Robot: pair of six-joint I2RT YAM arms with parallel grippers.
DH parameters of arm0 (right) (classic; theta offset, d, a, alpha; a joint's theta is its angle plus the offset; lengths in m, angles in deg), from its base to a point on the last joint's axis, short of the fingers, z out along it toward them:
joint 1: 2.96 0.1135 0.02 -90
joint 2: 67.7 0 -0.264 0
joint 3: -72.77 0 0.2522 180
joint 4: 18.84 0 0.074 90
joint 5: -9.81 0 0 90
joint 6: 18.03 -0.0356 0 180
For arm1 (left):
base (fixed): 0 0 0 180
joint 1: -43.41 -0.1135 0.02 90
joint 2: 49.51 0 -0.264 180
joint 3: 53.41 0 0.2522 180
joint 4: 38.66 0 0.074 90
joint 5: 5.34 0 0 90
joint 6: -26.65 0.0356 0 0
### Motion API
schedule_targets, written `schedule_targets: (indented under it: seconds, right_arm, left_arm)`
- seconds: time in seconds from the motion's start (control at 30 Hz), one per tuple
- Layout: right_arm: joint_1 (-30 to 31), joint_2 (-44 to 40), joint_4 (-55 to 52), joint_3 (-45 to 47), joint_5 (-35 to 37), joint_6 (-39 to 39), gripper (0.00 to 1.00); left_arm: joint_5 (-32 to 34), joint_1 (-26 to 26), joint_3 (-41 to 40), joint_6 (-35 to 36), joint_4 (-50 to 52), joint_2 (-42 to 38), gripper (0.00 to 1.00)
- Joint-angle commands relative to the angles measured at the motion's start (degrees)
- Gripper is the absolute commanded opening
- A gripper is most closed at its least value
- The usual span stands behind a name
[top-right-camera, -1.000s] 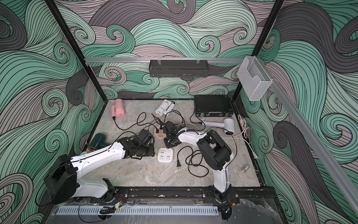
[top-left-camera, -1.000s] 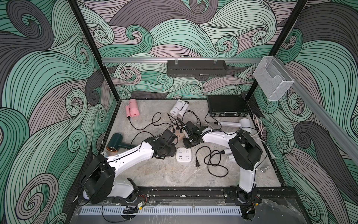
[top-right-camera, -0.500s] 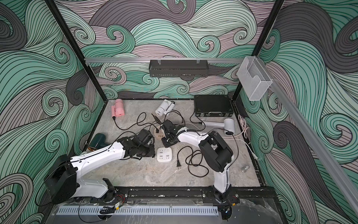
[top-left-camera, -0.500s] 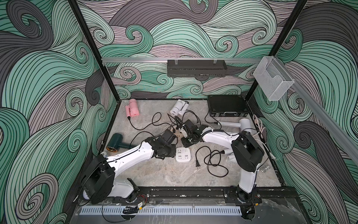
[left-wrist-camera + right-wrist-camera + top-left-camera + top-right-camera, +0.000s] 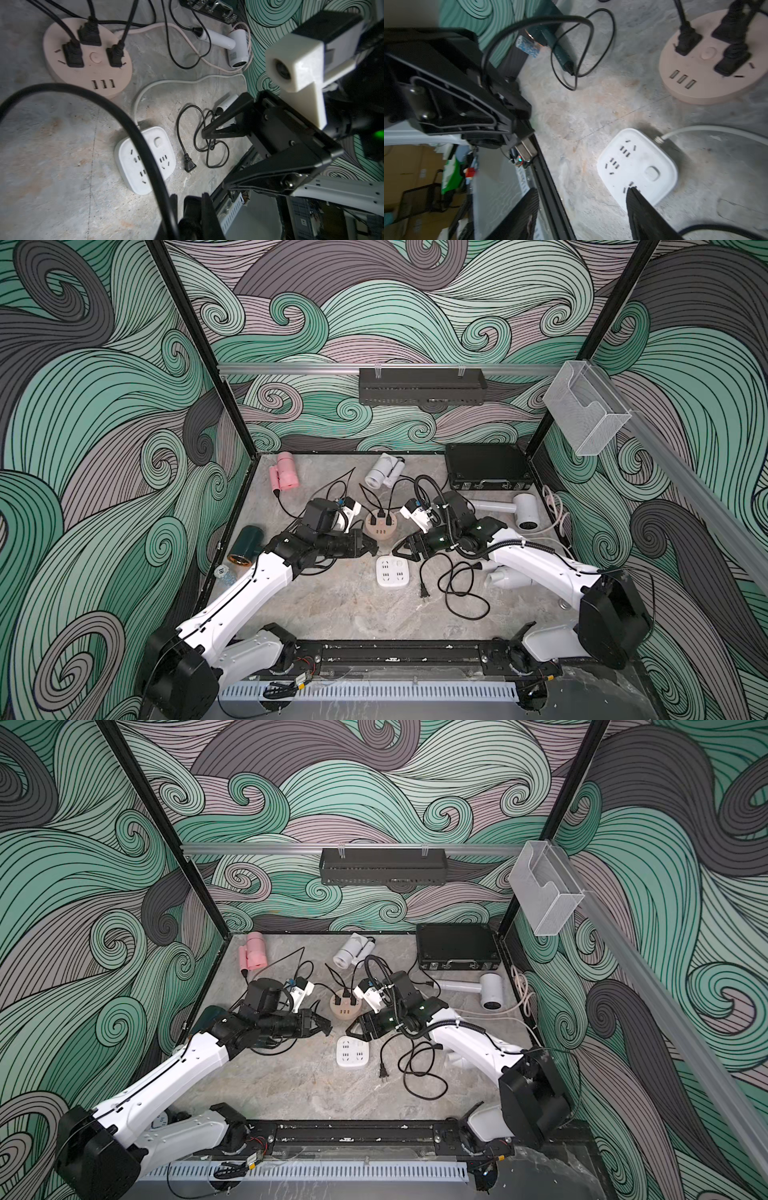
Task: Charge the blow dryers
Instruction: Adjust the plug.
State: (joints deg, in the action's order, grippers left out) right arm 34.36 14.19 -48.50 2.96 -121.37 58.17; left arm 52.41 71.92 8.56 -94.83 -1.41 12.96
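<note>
Now: left jaws pinch a cord end, right jaws spread

Both arms reach in low over the grey floor [image 5: 332,614] toward its middle. The left gripper [image 5: 373,549] has its jaws pressed together on the end of a black cord [image 5: 52,87], which loops away to the handle of the dark green dryer [image 5: 246,544] lying by the left wall. The right gripper [image 5: 405,553] faces it with jaws spread and nothing between them, near the square white hub [image 5: 392,571]. Just behind both grippers sits the round peach hub [image 5: 380,531], with three black plugs pushed into it. A loose plug [image 5: 424,593] lies on the floor just beside the square white hub, its cord coiled toward the right arm. The pink dryer [image 5: 284,471] and a white dryer [image 5: 381,472] lie near the back wall. A second white dryer [image 5: 524,511] lies in front of the black case [image 5: 484,466], and a third white dryer [image 5: 505,578] shows partly under the right arm.
</note>
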Motion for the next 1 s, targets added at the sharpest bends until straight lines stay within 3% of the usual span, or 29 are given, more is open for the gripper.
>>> schedule_targets:
  seconds: [0.0,0.23,0.7,0.97]
  right_arm:
    - [-0.12,0.93,9.10,-0.78,-14.01,-3.52,0.70]
    - [-0.03,3.92,9.70,-4.11,-18.79,-3.65,0.68]
    - [0.61,5.91,13.93,-3.29,-23.38,-7.56,0.41]
    - [0.96,6.90,14.41,-3.19,-27.63,-9.78,0.44]
  left_arm:
    - [-10.98,-0.80,1.77,1.72,-2.23,1.01,0.00]
    - [-14.38,-1.29,1.36,-0.49,-6.52,0.01,0.00]
    - [-15.10,-1.87,1.01,-1.39,-8.36,1.49,0.00]
    - [-13.02,-2.06,0.84,-1.25,-8.53,0.98,0.00]
